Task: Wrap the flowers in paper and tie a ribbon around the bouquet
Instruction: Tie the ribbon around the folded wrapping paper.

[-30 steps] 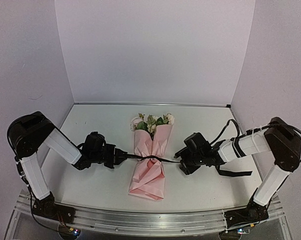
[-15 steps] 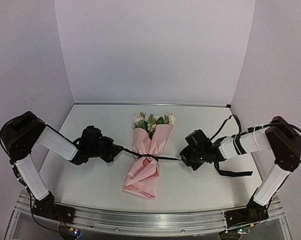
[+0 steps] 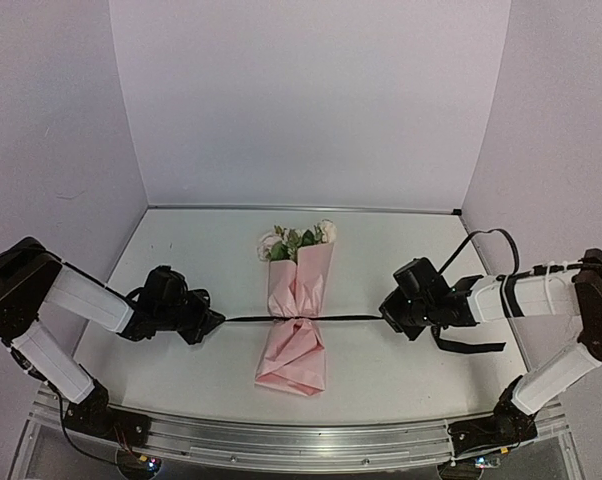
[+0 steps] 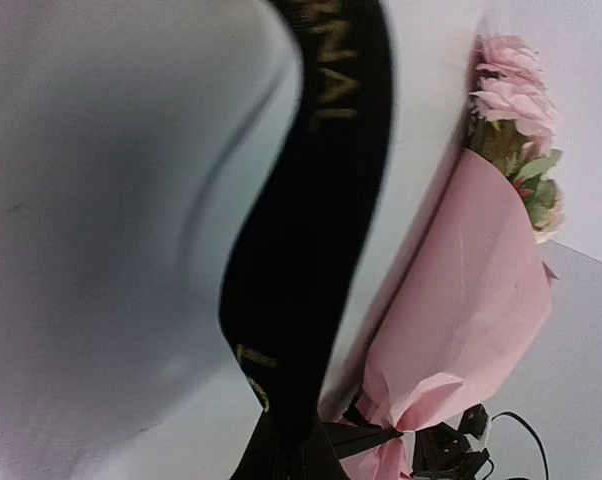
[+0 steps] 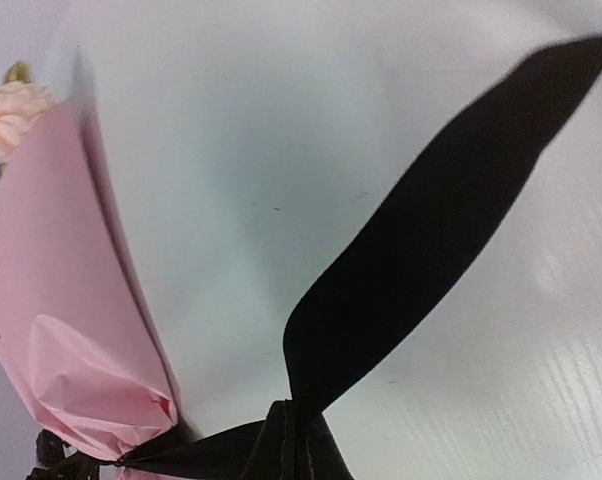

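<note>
Left claw: your left gripper point(image 3: 212, 321) sits low over the table point(image 3: 181, 250), left of the bouquet point(image 3: 301, 290). Its jaws are clamped on the left end of the ribbon point(image 3: 251, 319).
Ribbon: a straight, taut black line from one claw to the other, crossing the bouquet at its narrow waist. Your left wrist view shows pale lettering on it.
Bouquet: it lies on the table midway between your arms.
Paper: the paper point(image 3: 293, 365) is cinched at the waist and flares toward the near edge.
Flowers: the flowers point(image 3: 297, 239) poke out of the far end.
Right claw: your right gripper point(image 3: 387, 318), right of the bouquet, is closed on the ribbon's right end.
</note>
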`<state>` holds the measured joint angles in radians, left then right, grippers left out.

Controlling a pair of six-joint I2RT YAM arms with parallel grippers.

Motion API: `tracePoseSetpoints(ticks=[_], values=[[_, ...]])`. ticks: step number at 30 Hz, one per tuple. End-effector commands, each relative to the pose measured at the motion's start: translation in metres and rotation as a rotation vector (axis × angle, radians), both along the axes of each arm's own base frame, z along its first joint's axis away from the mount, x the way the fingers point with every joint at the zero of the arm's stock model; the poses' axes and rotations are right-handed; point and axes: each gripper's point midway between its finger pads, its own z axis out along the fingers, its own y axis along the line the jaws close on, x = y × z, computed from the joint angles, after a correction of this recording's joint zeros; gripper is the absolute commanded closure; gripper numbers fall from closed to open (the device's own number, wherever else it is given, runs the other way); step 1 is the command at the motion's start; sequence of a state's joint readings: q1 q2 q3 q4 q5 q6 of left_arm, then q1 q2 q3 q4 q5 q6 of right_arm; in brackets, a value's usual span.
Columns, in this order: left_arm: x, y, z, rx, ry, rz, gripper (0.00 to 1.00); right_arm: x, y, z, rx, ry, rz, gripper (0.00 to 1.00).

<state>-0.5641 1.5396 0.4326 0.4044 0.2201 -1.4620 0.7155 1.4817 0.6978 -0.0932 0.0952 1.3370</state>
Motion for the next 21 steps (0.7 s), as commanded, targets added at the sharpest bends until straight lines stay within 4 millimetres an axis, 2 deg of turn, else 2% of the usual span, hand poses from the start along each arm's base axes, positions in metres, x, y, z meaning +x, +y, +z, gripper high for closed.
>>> tracePoseSetpoints(ticks=[1,6,12,15,19,21], values=[[-0.001,0.059,-0.018,0.169,0.003,0.152,1.00,-0.019,-0.085,-0.025,-0.275,0.070,-0.117,1.00],[-0.002,0.075,-0.012,0.215,-0.005,0.180,1.00,-0.020,-0.090,-0.014,-0.310,0.068,-0.095,1.00],[0.000,0.109,-0.018,0.228,0.026,0.229,1.00,-0.037,-0.123,-0.030,-0.330,0.117,-0.169,1.00],[0.005,0.125,-0.018,0.227,0.030,0.249,1.00,-0.041,-0.131,-0.031,-0.335,0.120,-0.178,1.00],[0.016,0.129,-0.006,0.239,-0.002,0.235,1.00,-0.039,-0.130,-0.018,-0.340,0.098,-0.155,1.00],[0.017,0.126,-0.006,0.235,0.001,0.223,1.00,-0.039,-0.130,-0.017,-0.351,0.102,-0.144,1.00]])
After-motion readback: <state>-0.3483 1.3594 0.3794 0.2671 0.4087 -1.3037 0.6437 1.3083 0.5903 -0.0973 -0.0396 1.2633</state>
